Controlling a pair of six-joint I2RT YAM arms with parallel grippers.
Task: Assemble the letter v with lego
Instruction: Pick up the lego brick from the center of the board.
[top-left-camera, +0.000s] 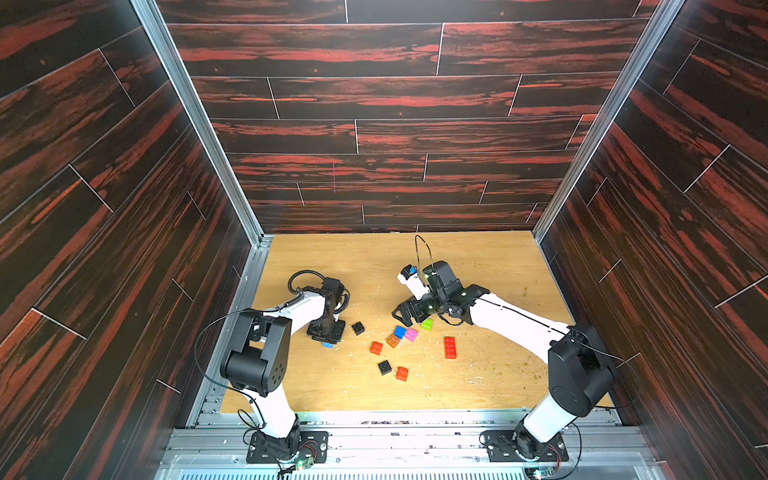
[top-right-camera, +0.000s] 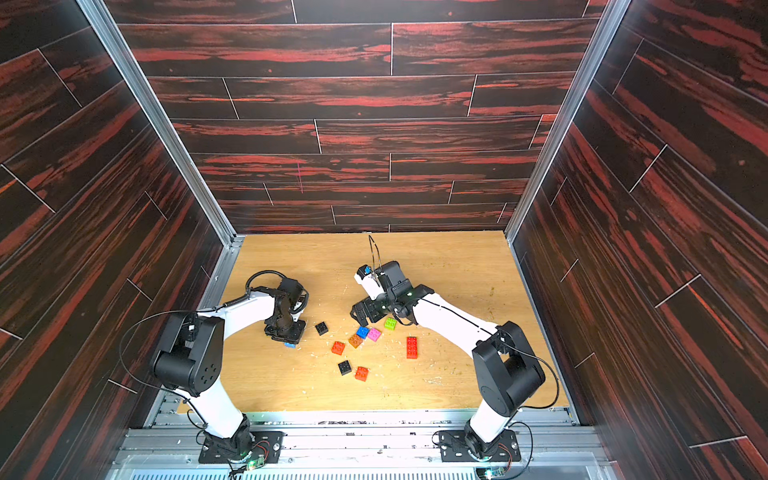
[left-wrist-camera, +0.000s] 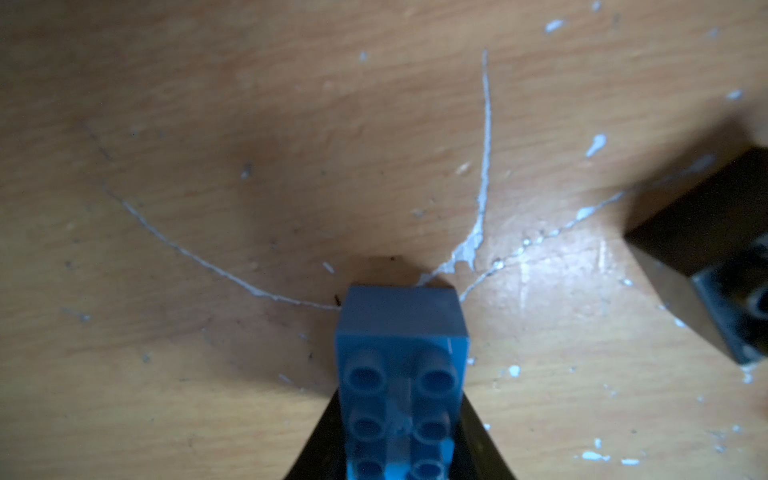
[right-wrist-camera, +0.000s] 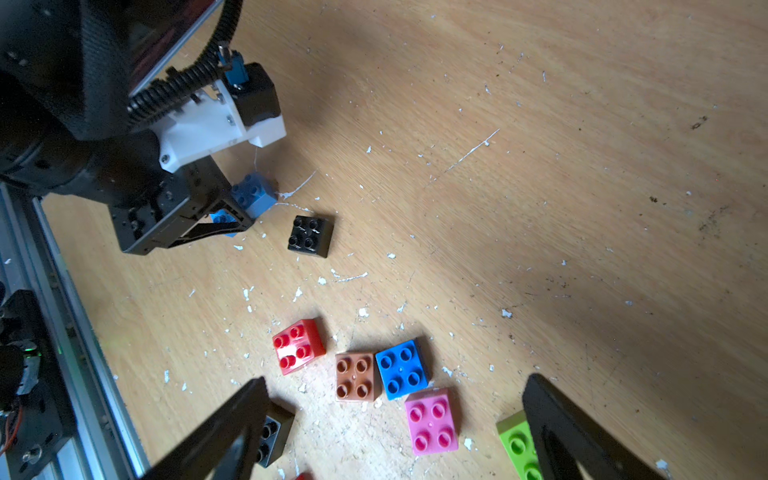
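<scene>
Wooden table (top-left-camera: 478, 270), dark plank walls | left jaws: clamped on the long light-blue brick (left-wrist-camera: 401, 332), low at the table, just left of a black brick (top-left-camera: 358, 328) | right jaws: wide apart, holding nothing, over the blue brick (right-wrist-camera: 401, 368), pink brick (right-wrist-camera: 432, 419) and green brick (right-wrist-camera: 515, 444) | long red brick (top-left-camera: 450, 347): loose, nearer, to the right
</scene>
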